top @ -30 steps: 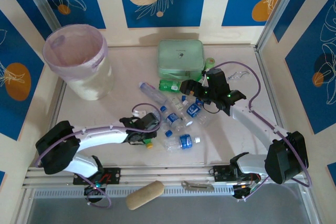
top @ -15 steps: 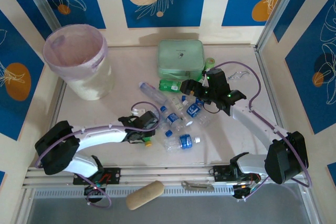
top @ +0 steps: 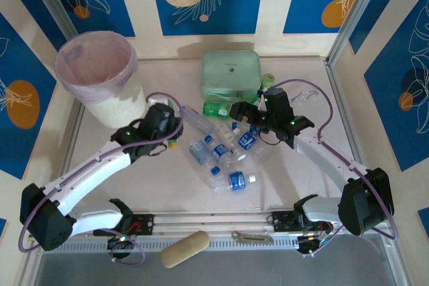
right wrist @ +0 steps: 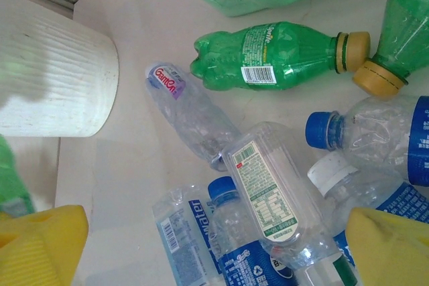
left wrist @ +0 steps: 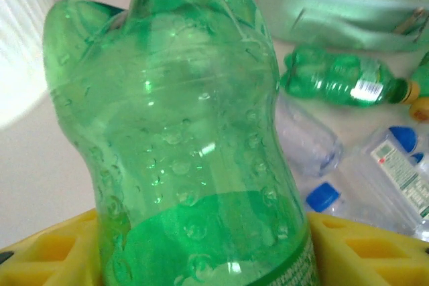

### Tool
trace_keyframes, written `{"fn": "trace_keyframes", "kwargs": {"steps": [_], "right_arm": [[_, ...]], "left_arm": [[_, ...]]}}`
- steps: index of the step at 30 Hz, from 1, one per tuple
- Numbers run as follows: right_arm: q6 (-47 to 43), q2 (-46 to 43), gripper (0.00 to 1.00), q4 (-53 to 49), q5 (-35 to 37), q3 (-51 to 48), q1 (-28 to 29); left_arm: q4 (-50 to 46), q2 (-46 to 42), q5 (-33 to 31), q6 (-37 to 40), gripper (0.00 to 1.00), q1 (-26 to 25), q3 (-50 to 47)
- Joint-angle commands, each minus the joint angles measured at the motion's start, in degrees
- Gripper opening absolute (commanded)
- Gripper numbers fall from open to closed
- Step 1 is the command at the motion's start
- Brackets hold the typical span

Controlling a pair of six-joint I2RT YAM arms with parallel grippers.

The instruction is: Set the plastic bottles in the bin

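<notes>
We see a pale table [top: 167, 78] boxed in by cream walls with blue leaf-patterned panels. The bin [top: 122, 109] stands in the far left corner, its pinkish bag folded over the rim. A mint case [top: 231, 72] lies at the far middle of the table.

The left gripper [left wrist: 201, 259] sits between the bin and the pile of bottles, near the bin's foot. Its yellow fingers [left wrist: 40, 262] are closed partway on a green bottle [left wrist: 181, 132], one on each side of the body. From the left wrist, the bottle's lobed base points away from the camera. It is lifted off the table.

The right gripper [right wrist: 214, 252] hangs over the pile with its jaws spread wide and nothing between them.

The other bottles lie at mid-table, well apart from the bin. The clear bottles [top: 224, 151], with blue caps and labels, are heaped together under the right gripper, several touching or overlapping. A stray bottle [top: 233, 180] lies alone, nearer the arms. A long bottle [right wrist: 191, 115], clear with a red and purple label, runs slantwise at the left edge of the heap.

A second green bottle [right wrist: 268, 55] lies on its side just in front of the case. A third green bottle [right wrist: 405, 18] is to its right, and their yellow caps are just beside each other.

A beige roll [top: 186, 248] rests on the near ledge between the arm bases.
</notes>
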Motion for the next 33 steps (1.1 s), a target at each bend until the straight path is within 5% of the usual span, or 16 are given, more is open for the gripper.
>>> {"fn": "trace_keyframes", "kwargs": {"steps": [1,13,24,33], "right_arm": [[0.81,0.45,0.99,0.97,-1.44,-0.55,-0.10],[0.03,0.46,0.99,0.38,-1.70,0.33,-0.19],[-0.94,-1.96,0.99,-1.36,-0.91,-0.01,-1.20],[-0.85,-2.79,0.99,-1.90,-0.83,-0.02,-1.59]], "left_arm": [[-1.74,1.48,3.29,12.85,0.50,3.32,8.53],[-5.22,15.31,9.45,28.05,0.51,20.20,39.99],[-2.79,25.06,11.45,23.86,0.48,37.78,49.93],[-3.80,32.61,15.08,18.86,0.47,46.27,54.07]]}}
